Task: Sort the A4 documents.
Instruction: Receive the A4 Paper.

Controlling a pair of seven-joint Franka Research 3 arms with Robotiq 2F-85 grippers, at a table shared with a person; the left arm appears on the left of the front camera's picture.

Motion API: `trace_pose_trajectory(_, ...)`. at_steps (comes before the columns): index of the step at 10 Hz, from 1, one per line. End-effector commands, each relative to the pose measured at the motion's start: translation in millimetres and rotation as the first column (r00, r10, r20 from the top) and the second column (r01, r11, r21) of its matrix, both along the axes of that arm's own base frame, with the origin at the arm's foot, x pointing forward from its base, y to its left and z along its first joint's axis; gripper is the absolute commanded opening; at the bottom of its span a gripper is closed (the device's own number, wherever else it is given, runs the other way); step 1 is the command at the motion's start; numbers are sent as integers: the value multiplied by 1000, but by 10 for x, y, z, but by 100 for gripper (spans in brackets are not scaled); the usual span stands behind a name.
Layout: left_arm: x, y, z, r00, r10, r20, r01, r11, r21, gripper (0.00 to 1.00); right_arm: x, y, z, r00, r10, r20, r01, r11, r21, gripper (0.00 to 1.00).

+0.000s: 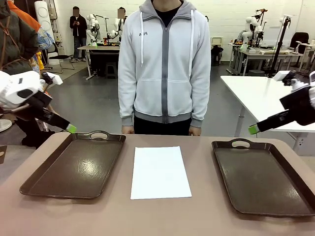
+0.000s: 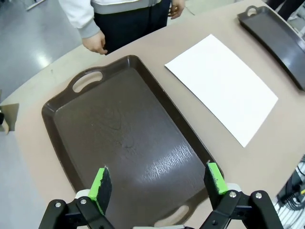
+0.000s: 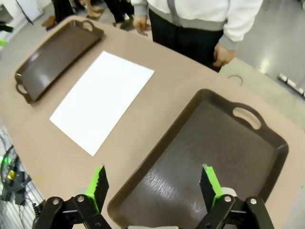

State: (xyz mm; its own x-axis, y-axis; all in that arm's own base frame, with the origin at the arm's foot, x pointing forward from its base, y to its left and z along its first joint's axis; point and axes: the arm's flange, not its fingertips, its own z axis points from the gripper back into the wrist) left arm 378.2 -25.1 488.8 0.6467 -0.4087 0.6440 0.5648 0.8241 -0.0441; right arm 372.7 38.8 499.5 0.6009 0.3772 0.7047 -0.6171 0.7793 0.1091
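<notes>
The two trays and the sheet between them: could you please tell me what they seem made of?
The left tray and right tray look like moulded brown plastic, semi-glossy: light glints off their floors. The sheet is probably thin matte paper, lying flat without glare.

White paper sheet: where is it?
Front view: the plain white rectangular paper sheet lies mid-table, between the left dark brown tray and the right dark brown tray.

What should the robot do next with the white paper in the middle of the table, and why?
Probably swing the left gripper down toward the nearest edge of the thin white rectangular paper sheet. It lies flat between the left dark brown handled tray and the right dark brown handled tray, in neither. That gripper and the right gripper hang open, holding nothing.
</notes>
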Motion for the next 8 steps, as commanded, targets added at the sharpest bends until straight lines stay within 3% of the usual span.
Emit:
trace_pose_trajectory(1, -278, 226, -68, 998, -61, -24, 59, 996, -73, 100, -103, -155, 48, 999, 29, 39, -31, 998, 50, 100)
trace_pose_trajectory(3, -436, 335, 23, 995, -90, -31, 87, 993, -83, 100, -258, -299, 186, 997, 15, 81, -18, 999, 40, 100)
trace_pose_trajectory(8, -683, 544, 153, 999, -22, 29, 25, 996, -88, 100, -342, -439, 199, 998, 16, 64, -18, 999, 31, 100)
